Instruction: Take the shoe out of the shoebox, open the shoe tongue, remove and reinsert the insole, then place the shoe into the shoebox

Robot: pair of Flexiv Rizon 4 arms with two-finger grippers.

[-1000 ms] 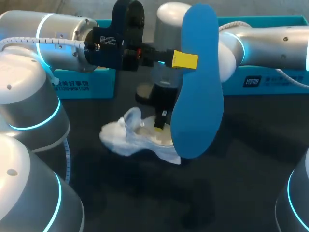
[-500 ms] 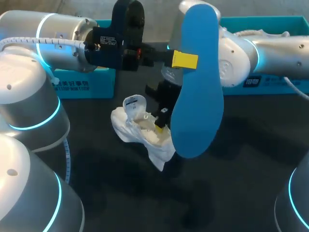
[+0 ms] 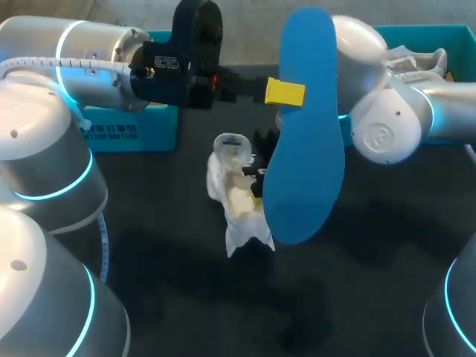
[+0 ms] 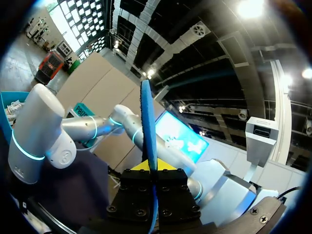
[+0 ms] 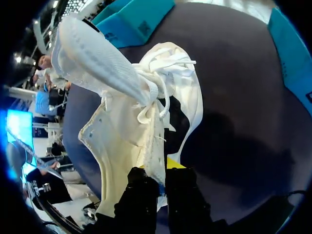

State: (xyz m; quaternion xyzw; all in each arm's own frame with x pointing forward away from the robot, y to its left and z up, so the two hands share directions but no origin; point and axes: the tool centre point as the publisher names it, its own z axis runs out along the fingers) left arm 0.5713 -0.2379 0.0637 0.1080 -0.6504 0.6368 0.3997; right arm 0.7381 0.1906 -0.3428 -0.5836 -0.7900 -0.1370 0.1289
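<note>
My left gripper [image 3: 285, 92] is shut on a blue insole [image 3: 306, 126] and holds it upright, high above the table. In the left wrist view the insole [image 4: 148, 117] stands edge-on between the fingers of the gripper [image 4: 153, 168]. Under the insole hangs a white shoe [image 3: 234, 195], off the table, opening upward and tongue [image 3: 229, 146] pulled up. My right gripper [image 3: 256, 182] is shut on the shoe's side wall at the collar. In the right wrist view the gripper [image 5: 158, 176] pinches that wall of the shoe [image 5: 129, 117], with the laces and mesh tongue [image 5: 95, 58] ahead.
A teal shoebox part [image 3: 130, 126] stands at the back left behind my left arm. Another teal box [image 3: 454, 33] at the back right holds a second white shoe [image 3: 420, 61]. The dark table [image 3: 223, 297] stretches toward the front.
My right arm has swung the shoe to the right and turned it, so it now hangs more upright beneath the insole. The left arm and insole have stayed put.
</note>
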